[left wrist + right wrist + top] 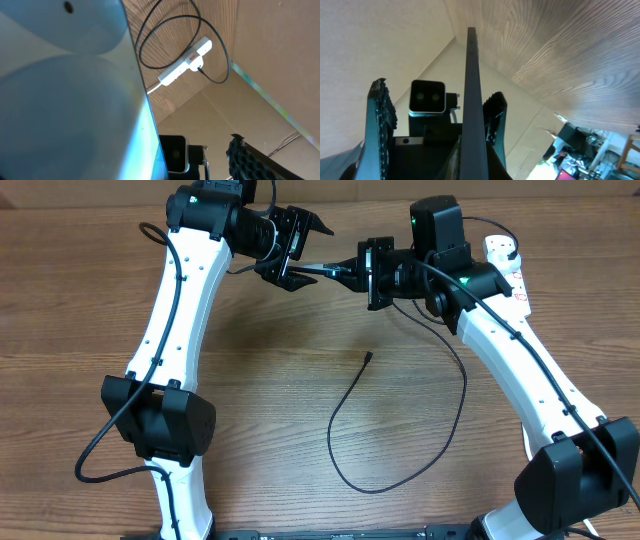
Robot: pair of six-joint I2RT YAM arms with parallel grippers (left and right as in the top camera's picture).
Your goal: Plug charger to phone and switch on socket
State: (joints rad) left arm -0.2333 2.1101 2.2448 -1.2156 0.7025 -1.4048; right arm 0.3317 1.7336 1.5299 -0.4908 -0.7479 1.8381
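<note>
Clamping phone midair, right hand; left hand spread around it.

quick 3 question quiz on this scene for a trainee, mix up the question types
1. True or false: the phone lies flat on the table.
2. Whose jaws are shut on the phone? A left gripper B right gripper C neither
3. Where does the small tip of the cable lie?

Key: 1 false, it is held up edge-on; 2 B, the left gripper stands open; 3 loose on the table, plugged into nothing.
</note>
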